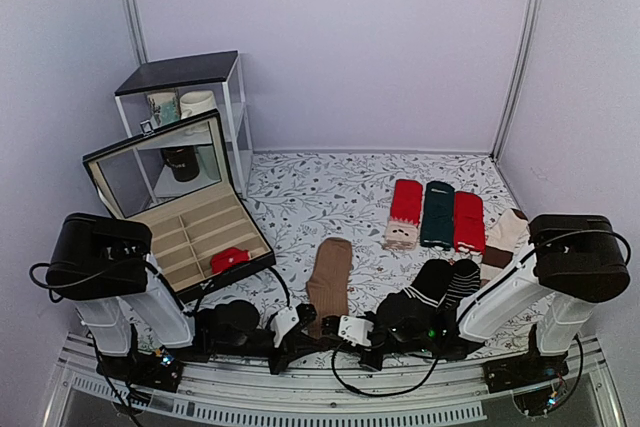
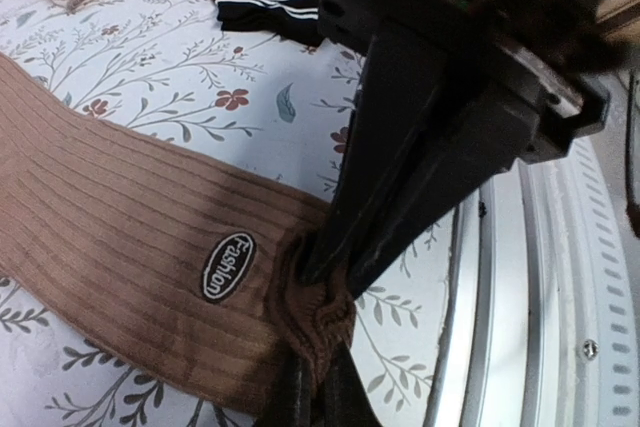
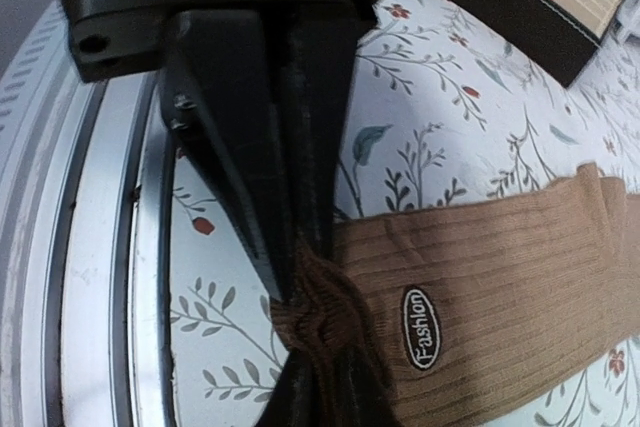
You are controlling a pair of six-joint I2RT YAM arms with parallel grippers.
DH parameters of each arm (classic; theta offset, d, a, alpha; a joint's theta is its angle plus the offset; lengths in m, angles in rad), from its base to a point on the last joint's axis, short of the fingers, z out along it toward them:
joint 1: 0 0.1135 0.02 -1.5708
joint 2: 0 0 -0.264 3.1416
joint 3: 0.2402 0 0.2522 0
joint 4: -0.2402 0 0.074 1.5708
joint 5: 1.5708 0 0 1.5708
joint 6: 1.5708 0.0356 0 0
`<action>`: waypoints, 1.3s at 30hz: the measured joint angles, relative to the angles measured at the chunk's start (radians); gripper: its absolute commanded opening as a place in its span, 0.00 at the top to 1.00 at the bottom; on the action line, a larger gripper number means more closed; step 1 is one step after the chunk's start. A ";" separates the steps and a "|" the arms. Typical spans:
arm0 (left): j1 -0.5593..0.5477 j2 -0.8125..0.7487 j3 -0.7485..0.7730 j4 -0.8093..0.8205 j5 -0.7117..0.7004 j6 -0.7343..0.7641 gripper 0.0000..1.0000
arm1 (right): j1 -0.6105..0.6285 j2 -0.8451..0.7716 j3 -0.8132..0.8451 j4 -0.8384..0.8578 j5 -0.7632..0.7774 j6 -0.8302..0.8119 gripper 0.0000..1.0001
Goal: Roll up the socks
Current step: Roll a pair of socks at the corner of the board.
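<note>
**Overhead view.** The brown socks (image 1: 330, 277) lie as one flat, ribbed-knit strip on the worktop (image 1: 300, 197), which is covered by a pale cloth printed with leaves and small flowers. The strip runs away from the arms. Its near end sits between the two hands at the worktop's front edge.

**Wrist views.** The knit shows fine lengthwise ribs and a black oval label (image 2: 229, 266) reading "Fashion", the latter of which cannot be made out from above. The cuff is bunched into a puckered lump of fabric. The left hand (image 2: 318, 382) is clenched on this cuff from one side. The right hand (image 3: 322, 392) grasps the same cuff from the other side, its tapered black fingers pressed onto the fabric. A grooved metal rail (image 2: 540, 327) runs just beside the cuff.

**Overhead view only.** An open black box (image 1: 200, 232) has beige compartments, one holding a red roll (image 1: 230, 259). Flat red and green socks (image 1: 437, 214) lie further back.
</note>
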 measured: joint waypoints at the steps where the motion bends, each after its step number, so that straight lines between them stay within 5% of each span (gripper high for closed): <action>1: 0.002 0.000 0.000 0.000 0.002 0.000 1.00 | 0.000 0.001 0.002 0.002 0.008 0.005 1.00; 11: -0.005 -0.140 -0.103 -0.053 -0.047 0.042 0.63 | -0.016 0.000 0.042 -0.066 -0.053 0.117 1.00; 19: -0.119 -0.346 -0.080 -0.211 -0.261 0.150 0.59 | -0.085 0.001 0.095 -0.172 -0.289 0.309 1.00; 31: -0.253 -0.198 -0.046 -0.198 -0.400 0.303 0.59 | -0.159 0.035 0.168 -0.309 -0.523 0.528 1.00; 39: -0.320 -0.167 -0.085 -0.007 -0.467 0.435 0.59 | -0.195 0.069 0.199 -0.346 -0.609 0.567 1.00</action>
